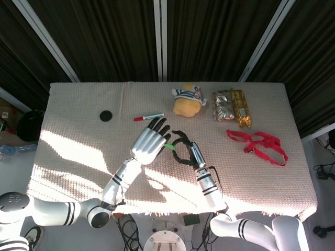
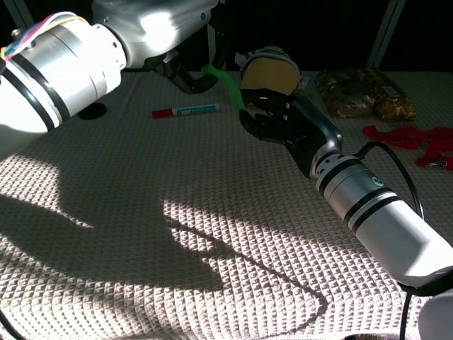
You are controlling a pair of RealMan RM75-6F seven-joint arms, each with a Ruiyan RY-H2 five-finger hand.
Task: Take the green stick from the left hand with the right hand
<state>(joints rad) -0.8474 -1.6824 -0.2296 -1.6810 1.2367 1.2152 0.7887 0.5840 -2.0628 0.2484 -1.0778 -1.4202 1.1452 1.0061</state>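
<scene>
The green stick [image 1: 170, 147] hangs above the middle of the table, its upper end held in the black fingers of my left hand [image 1: 150, 141]. In the chest view the green stick [image 2: 225, 83] slants down to the right from my left hand [image 2: 185, 69]. Its lower tip reaches the curled black fingers of my right hand [image 2: 274, 118]. My right hand [image 1: 183, 148] sits just right of the stick, fingers bent around its tip. Whether they grip it is not clear.
A red-and-green marker [image 1: 148, 116] lies behind the hands, with a yellow plush toy [image 1: 187, 100] further back. Foil snack packets [image 1: 230, 106] and a red strap [image 1: 257, 144] lie at the right. At the back left sits a black disc [image 1: 106, 115].
</scene>
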